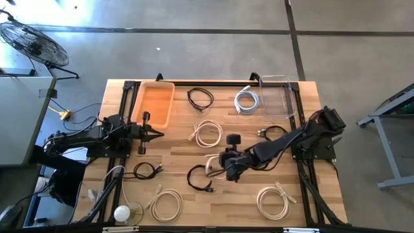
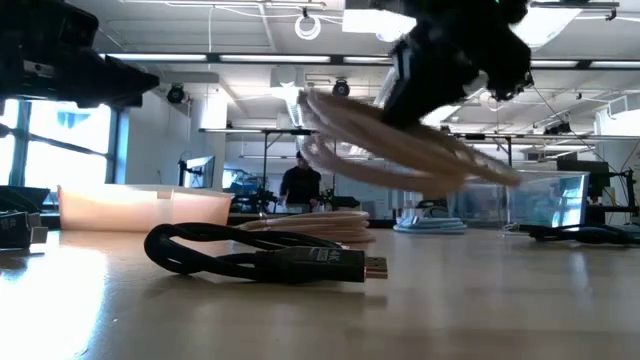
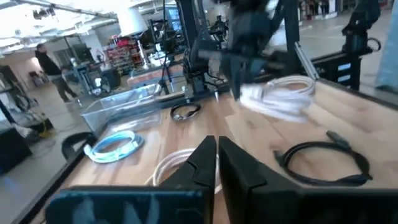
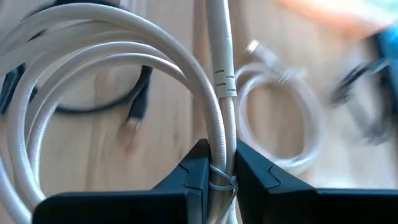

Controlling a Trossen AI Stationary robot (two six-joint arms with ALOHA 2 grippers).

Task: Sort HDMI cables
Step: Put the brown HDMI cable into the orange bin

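Note:
My right gripper (image 1: 223,167) is over the table's middle, shut on a cream-beige coiled HDMI cable (image 2: 400,145) that hangs clear of the wood. Other coiled cables lie flat on the table: black ones (image 1: 200,98) (image 1: 145,171) (image 1: 199,179), cream ones (image 1: 207,134) (image 1: 167,204) (image 1: 275,199) and a light-blue one (image 1: 246,100). My left gripper (image 1: 154,134) waits shut at the table's left, level, beside the orange tray. My right gripper pinches the cream coil's bundled strands (image 4: 222,134) between its two fingers (image 4: 189,177), at one spot on the loop's rim. It comes slanting down from the table's right. The coil (image 4: 93,74) is lifted clear, tilted, and spreads out beyond the fingers.
An orange tray (image 1: 155,103) stands at the far left and a clear bin (image 1: 279,97) at the far right. A small black cable (image 1: 272,133) lies near my right arm. A white round thing (image 1: 121,213) sits at the near left edge. A person stands far behind the table (image 2: 300,185).

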